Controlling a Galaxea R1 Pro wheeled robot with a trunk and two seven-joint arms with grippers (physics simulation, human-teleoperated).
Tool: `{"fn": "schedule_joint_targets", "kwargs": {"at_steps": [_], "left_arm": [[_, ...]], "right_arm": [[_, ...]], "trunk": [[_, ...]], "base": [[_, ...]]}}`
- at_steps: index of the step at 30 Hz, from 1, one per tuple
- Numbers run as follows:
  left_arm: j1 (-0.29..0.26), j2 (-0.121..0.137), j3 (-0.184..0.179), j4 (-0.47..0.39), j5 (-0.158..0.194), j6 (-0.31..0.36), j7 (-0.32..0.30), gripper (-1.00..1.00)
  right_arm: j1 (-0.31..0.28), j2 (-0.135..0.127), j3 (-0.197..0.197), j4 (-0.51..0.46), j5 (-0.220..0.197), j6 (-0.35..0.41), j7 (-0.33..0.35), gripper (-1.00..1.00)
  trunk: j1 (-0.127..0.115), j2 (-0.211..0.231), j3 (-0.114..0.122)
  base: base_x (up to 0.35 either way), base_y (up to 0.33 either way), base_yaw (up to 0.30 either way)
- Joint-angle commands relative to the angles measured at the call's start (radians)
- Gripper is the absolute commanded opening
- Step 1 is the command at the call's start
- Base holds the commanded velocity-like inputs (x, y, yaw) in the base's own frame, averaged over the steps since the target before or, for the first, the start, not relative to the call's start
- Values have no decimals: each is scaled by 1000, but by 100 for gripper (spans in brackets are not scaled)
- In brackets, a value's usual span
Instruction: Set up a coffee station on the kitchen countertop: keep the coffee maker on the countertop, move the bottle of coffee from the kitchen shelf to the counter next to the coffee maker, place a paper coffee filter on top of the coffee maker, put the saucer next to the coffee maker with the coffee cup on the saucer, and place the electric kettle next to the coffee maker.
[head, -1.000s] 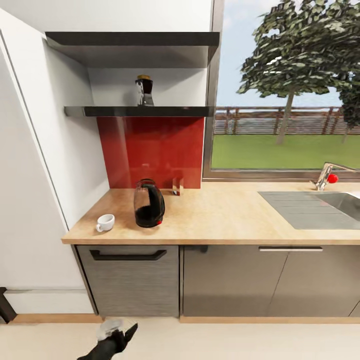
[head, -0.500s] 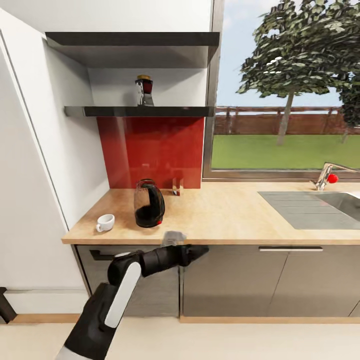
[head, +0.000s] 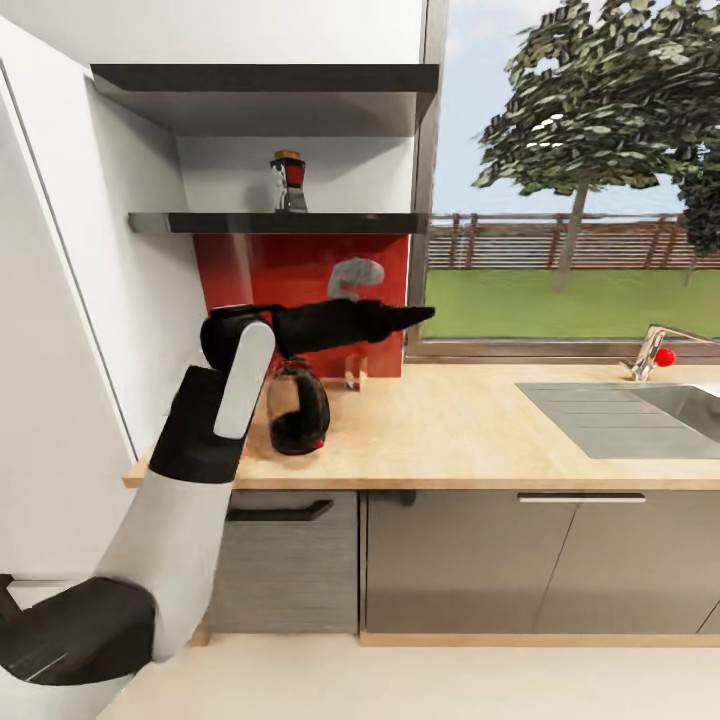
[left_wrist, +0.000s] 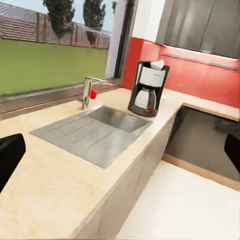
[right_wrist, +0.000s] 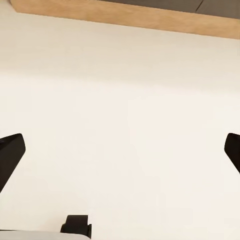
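Change: your left arm has risen from below the bench front to above the bench, between the electric kettle (head: 297, 408) and the shelf (head: 270, 223). It now hides the spot near the bench's left end where the white cup stood.
Left hand (head: 415, 315): points toward the window; its wrist view shows both fingertips at the picture's edges, spread wide, nothing between them.
Right hand: fingers (right_wrist: 11, 150) apart over bare floor (right_wrist: 120, 110), holding nothing.
Bottle of coffee (head: 288, 181): on the shelf, untouched, above your arm.
Coffee maker (left_wrist: 148, 88): far along the bench (head: 450, 430), past the sink (left_wrist: 100, 131), with something white on top.
Meaning: you look set to reach for the bottle.
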Motion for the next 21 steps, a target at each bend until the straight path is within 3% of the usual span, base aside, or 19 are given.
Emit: {"fn": "schedule_joint_targets", "kwargs": {"at_steps": [1, 3, 4, 8, 11, 12, 14, 17, 19, 21], "left_arm": [[-119, -1, 39, 66, -8, 6, 28, 100], [-237, -1, 71, 136, -11, 7, 99, 100], [-328, -1, 91, 185, -15, 8, 193, 100], [-493, -1, 114, 265, -21, 10, 423, 100], [-561, -1, 120, 309, -23, 10, 491, 100], [-609, -1, 122, 347, -29, 9, 520, 100], [-654, -1, 123, 388, -48, 9, 548, 100], [-698, -1, 124, 429, -108, 8, 590, 100], [-726, 1, 123, 458, -208, 8, 623, 100], [-737, 6, 121, 468, -259, 7, 637, 100]], "right_arm": [[-1, 0, 1, 1, 4, -3, 0, 100], [-1, 0, 1, 4, 5, -3, 0, 100], [-1, 0, 2, 12, 5, -3, 0, 100], [-1, 0, 2, 39, 4, -3, 1, 100], [-1, 0, 2, 47, 4, -3, 1, 100], [-1, 0, 2, 49, 4, -3, 1, 100], [-1, 0, 2, 51, 4, -4, 1, 100], [-1, 0, 2, 53, 4, -4, 1, 100], [-1, 0, 3, 55, 5, -3, 1, 100], [-1, 0, 4, 59, 30, -3, 2, 100]], "trunk": [[0, -1, -1], [0, -1, -1], [0, -1, -1], [0, -1, -1], [0, -1, -1], [0, -1, -1], [0, -1, -1], [0, -1, -1], [0, -1, -1], [0, -1, -1]], "base": [[0, 0, 0], [0, 0, 0], [0, 0, 0], [0, 0, 0], [0, 0, 0], [0, 0, 0], [0, 0, 0], [0, 0, 0], [0, 0, 0], [0, 0, 0]]}}
